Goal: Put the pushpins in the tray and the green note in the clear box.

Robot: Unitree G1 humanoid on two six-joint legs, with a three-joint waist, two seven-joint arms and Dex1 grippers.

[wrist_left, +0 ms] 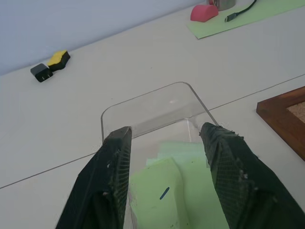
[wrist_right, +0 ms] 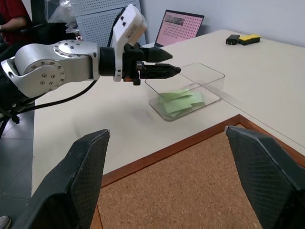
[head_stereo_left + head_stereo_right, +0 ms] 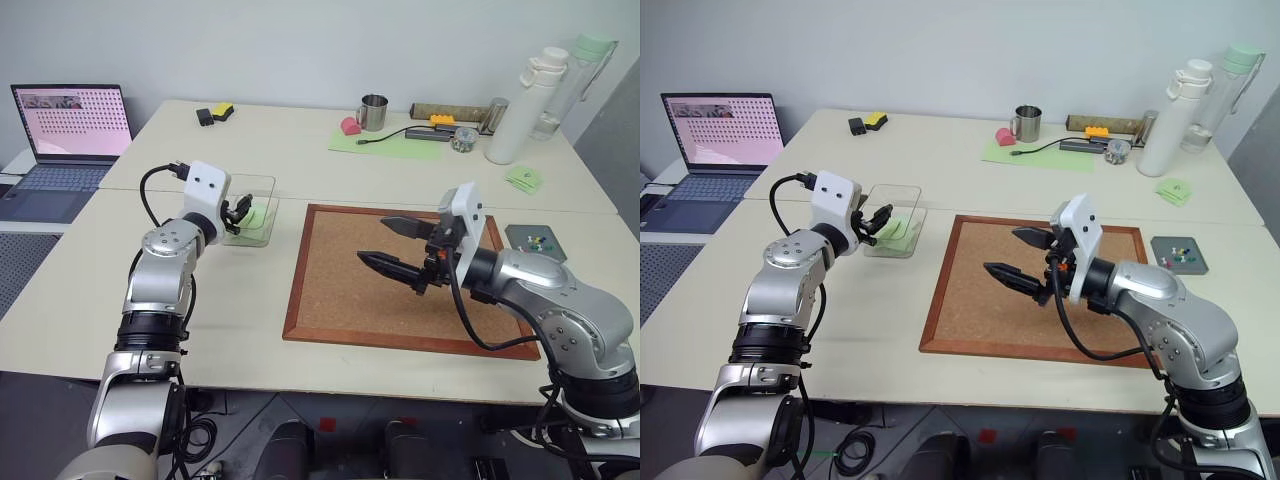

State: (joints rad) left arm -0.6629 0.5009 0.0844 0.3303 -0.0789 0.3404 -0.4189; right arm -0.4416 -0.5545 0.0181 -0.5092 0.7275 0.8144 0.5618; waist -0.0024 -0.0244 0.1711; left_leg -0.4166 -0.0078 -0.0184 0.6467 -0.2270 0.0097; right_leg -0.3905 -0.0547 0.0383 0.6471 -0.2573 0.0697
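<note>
Corkboard (image 3: 405,285) is seen bare on the counter (image 3: 240,300), with no pins left on its surface, so the pin part of the task is judged done: the pushpins (image 3: 1180,254) are gathered in the tray (image 3: 1179,255), which is set just beside the board on the robot's right. The clear box (image 3: 255,215) is placed near the board's other side, and the green note (image 2: 178,101) is seen lying on its floor, with other green paper apparently under it. The step in hand is therefore judged to be the release of the note into the box. The left gripper (image 1: 164,143) is held at the box's near wall, level, with its fingers parted and nothing between them; the note is seen below and between them in the left wrist view, apparently let go. The right gripper (image 3: 400,247) is held above the corkboard, spread wide and empty, touching nothing. The next move is judged to call only for the left gripper to be drawn back clear of the box wall without the note being dragged out or the box nudged.
</note>
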